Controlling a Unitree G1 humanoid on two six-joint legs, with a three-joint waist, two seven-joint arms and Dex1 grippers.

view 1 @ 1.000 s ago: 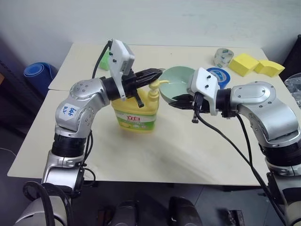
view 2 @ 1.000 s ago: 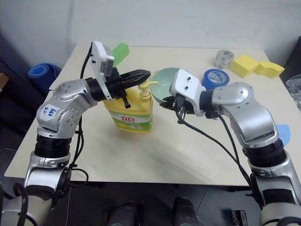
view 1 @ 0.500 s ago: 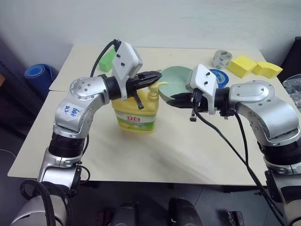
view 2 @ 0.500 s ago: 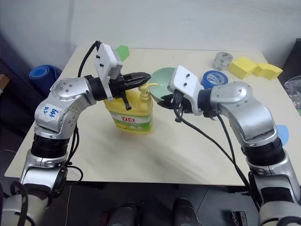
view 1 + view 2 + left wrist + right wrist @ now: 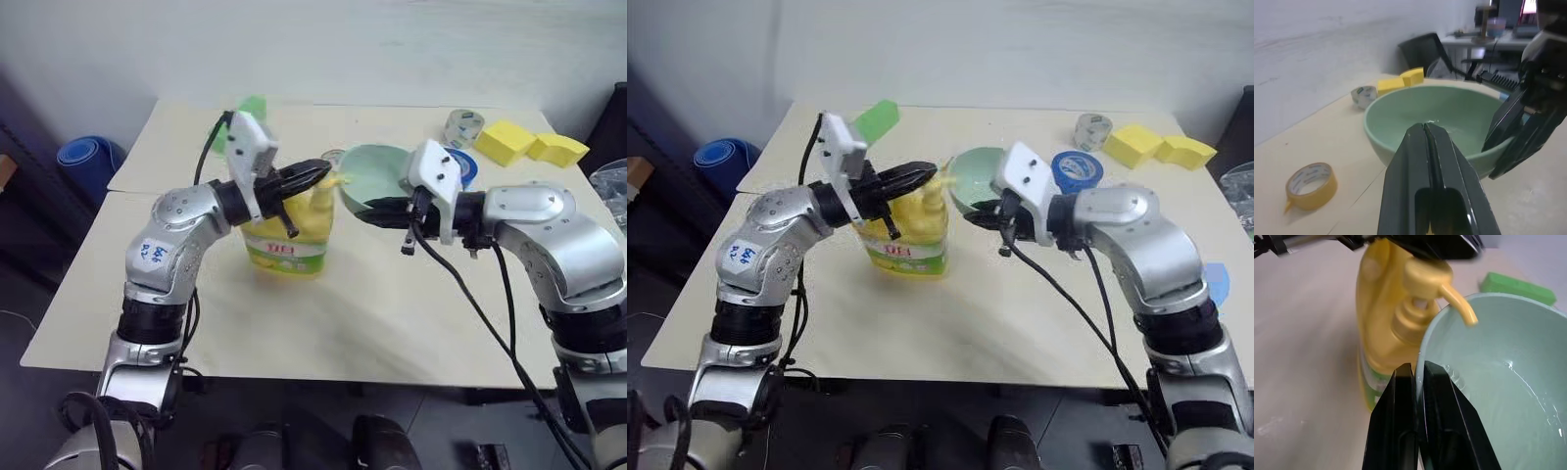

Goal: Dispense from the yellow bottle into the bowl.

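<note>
Big pale table (image 5: 323, 323) spread out below, everything staged toward its far half. Yellow bottle (image 5: 289, 245) standing upright mid-table, the landmark for all else.

Left gripper (image 5: 315, 174) clenched, fingers pressed together, laid flat across the top of the bottle's pump head (image 5: 1425, 276). Lower than a second ago, and the pump head lower with it: reads as a press in progress, likely the dispensing stroke itself.

Bowl (image 5: 377, 176) just to the right of the bottle, lifted off the table, rim tucked right under the bottle's spout (image 5: 1462, 308). Right gripper (image 5: 1418, 377) pinched shut on the bowl's near rim, one finger inside the wall, one outside. Bowl hardly shifted over the last second, spout tip hanging over the inside of the rim. Wet sheen and a few drops visible inside the bowl, so probably some liquid delivered already; how much, cannot tell.

Blue tape roll (image 5: 460, 162) beyond the bowl, farther right of the bottle. Yellow sponge blocks (image 5: 529, 142) farther right again, clear tape roll (image 5: 463, 125) beside them. Green block (image 5: 874, 117) behind the bottle. Tan tape roll (image 5: 1310, 183) lying flat behind it too.
</note>
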